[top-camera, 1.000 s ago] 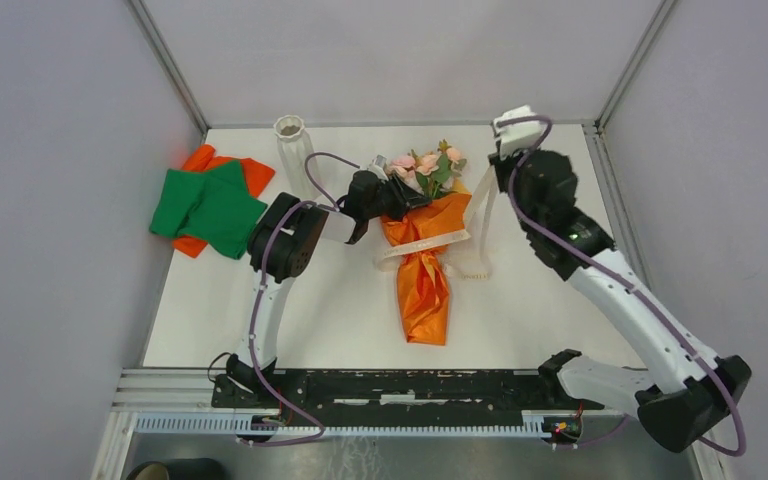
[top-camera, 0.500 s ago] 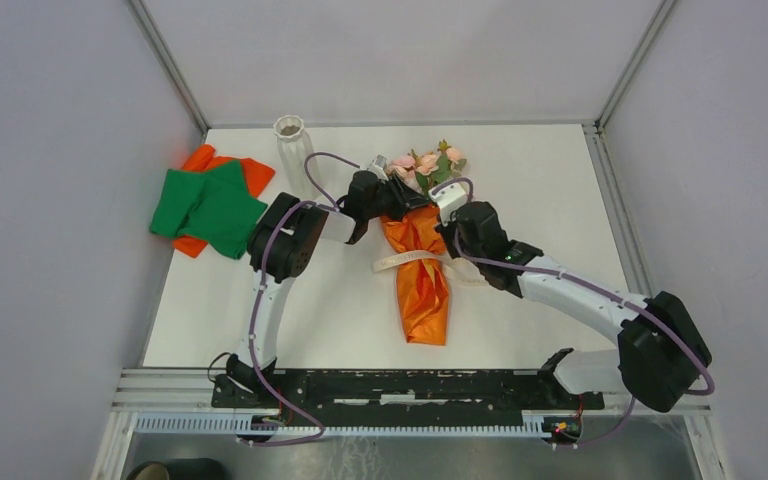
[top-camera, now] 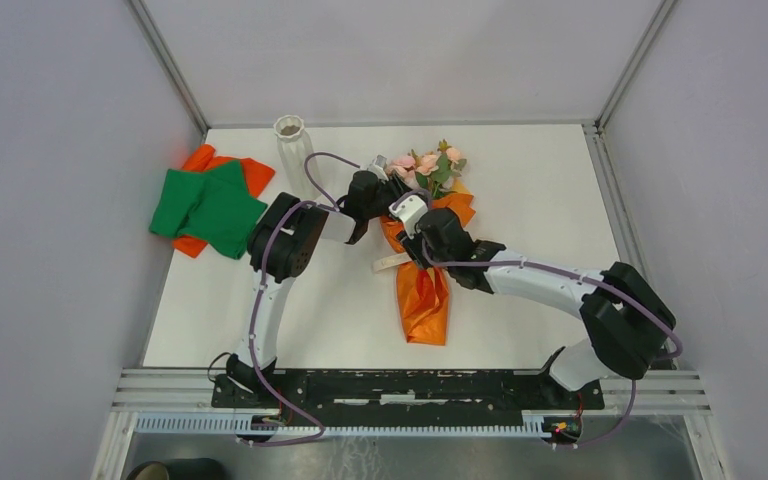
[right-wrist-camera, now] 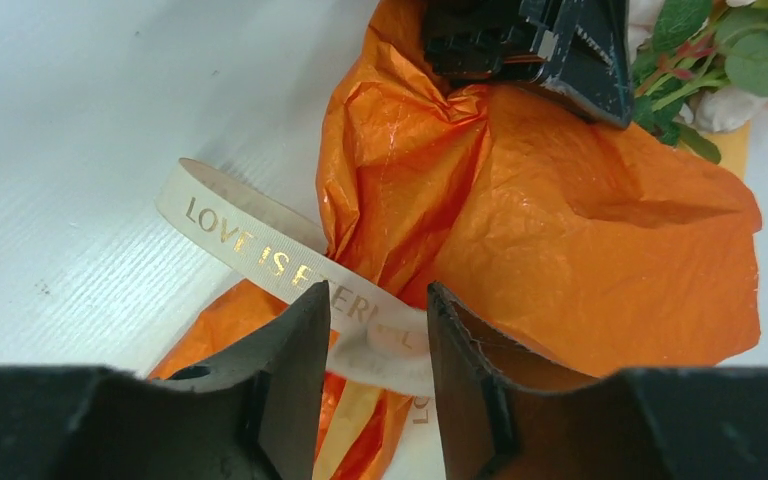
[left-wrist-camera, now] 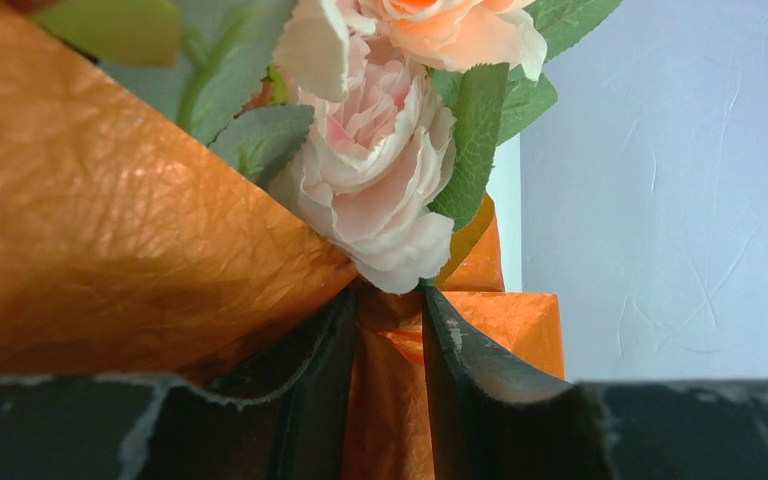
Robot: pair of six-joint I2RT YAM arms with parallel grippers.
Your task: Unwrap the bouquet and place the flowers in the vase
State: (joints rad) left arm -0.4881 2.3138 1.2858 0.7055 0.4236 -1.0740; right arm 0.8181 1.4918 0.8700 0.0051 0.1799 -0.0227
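Observation:
The bouquet (top-camera: pixel 423 285) lies in mid-table, its pink flowers (top-camera: pixel 428 165) pointing to the far side and its orange paper (right-wrist-camera: pixel 580 230) crumpled round the stems. My left gripper (top-camera: pixel 390 197) is shut on the paper just below a pale pink rose (left-wrist-camera: pixel 380 190); orange paper (left-wrist-camera: pixel 90 230) fills the space between its fingers. My right gripper (right-wrist-camera: pixel 378 295) hangs open over the bouquet's neck, and a cream ribbon (right-wrist-camera: pixel 250 245) with gold letters runs between its fingertips. The whitish vase (top-camera: pixel 290 145) stands upright at the back left, apart from both grippers.
A green cloth (top-camera: pixel 205 205) lies over an orange cloth (top-camera: pixel 245 172) at the table's left edge, near the vase. The left gripper's black fingers (right-wrist-camera: pixel 560 45) show just beyond the right one. Grey walls close in on three sides.
The right arm has swung down from the back right, where it held the ribbon up, to the bouquet's neck, and its jaws have opened. The left gripper has stayed in place.

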